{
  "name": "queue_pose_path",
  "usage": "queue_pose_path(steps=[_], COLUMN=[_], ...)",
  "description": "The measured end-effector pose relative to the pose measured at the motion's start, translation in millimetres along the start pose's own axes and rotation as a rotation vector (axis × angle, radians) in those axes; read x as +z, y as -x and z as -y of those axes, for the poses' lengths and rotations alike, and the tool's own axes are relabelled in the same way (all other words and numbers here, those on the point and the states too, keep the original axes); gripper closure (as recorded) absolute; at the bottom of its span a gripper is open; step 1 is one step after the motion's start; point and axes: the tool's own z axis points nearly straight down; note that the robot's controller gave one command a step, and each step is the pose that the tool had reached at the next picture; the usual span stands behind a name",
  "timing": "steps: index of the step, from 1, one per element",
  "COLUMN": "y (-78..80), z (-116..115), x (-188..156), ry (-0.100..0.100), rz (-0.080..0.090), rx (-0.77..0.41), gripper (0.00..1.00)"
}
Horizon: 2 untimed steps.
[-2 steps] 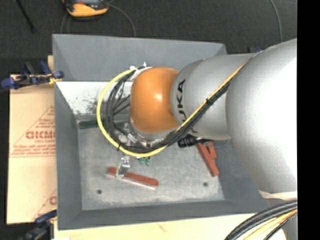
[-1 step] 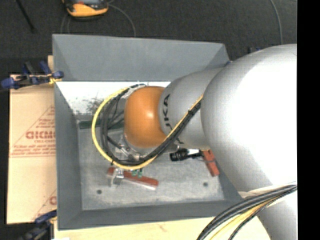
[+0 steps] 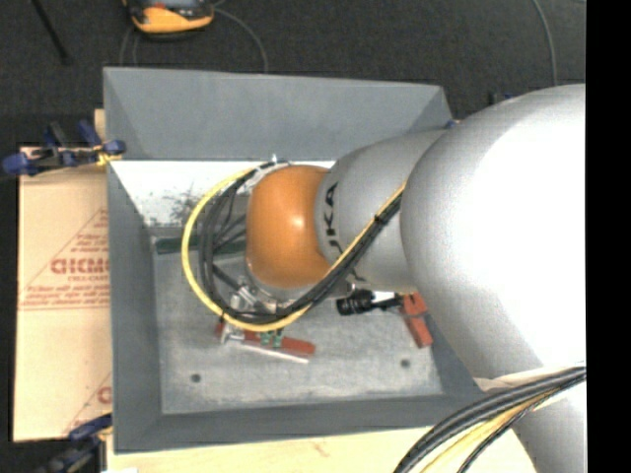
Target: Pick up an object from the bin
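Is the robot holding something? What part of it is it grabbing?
Cannot be told. The gripper sits low over a thin red, green and silvery thing on the grey metal bin's floor, but the arm's orange cover hides any hold.

Dark, grainy floor (image 3: 375, 28) across the top, seen from above. Lying on it at upper left, a small orange and black handheld device (image 3: 168, 6) with a dark screen. Along the bottom edge, a strip of pale tabletop (image 3: 276, 457). Soft, even light.
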Motion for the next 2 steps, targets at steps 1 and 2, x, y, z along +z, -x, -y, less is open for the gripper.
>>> queue_pose_path(steps=[1, 2], y=[0.0, -0.8], z=[0.0, 0.6], x=[0.0, -3.4], ry=[0.000, -0.001], rz=[0.000, -0.002], rx=[0.000, 0.000], gripper=[1.00, 1.00])
